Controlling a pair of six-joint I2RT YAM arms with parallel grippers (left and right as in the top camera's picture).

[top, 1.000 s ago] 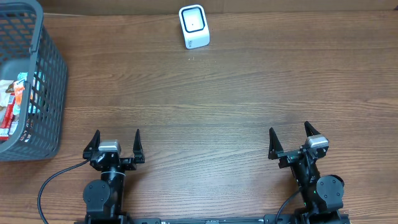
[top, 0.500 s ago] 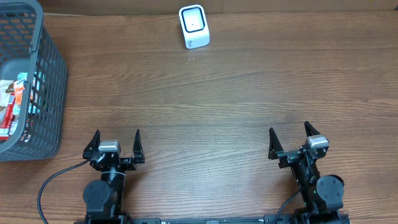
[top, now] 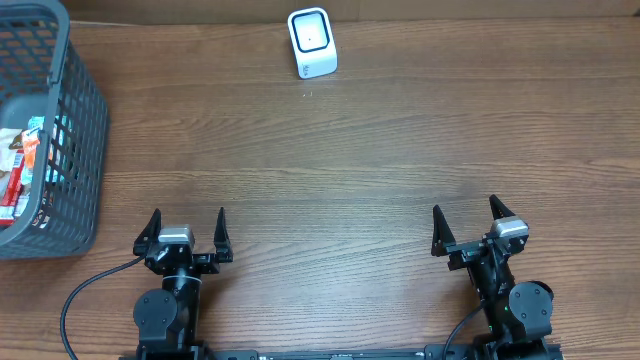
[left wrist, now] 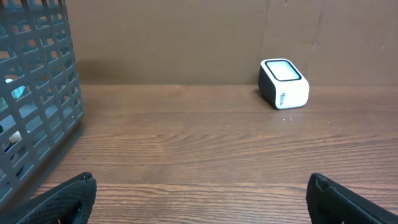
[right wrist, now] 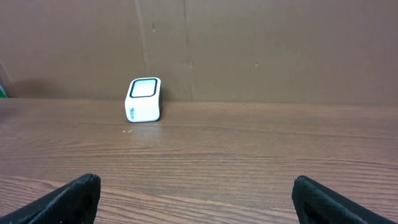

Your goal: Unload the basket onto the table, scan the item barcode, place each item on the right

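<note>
Nothing is done yet: the left gripper [top: 187, 220] and right gripper [top: 465, 210] sit at the near edge of the table [top: 330, 170], jaws spread wide and empty. The packaged items [top: 18, 170] lie in the grey basket [top: 80, 150] at far left; the white barcode scanner [top: 311, 42] stands at the far edge. Picking, presenting and scanning all lie ahead
</note>
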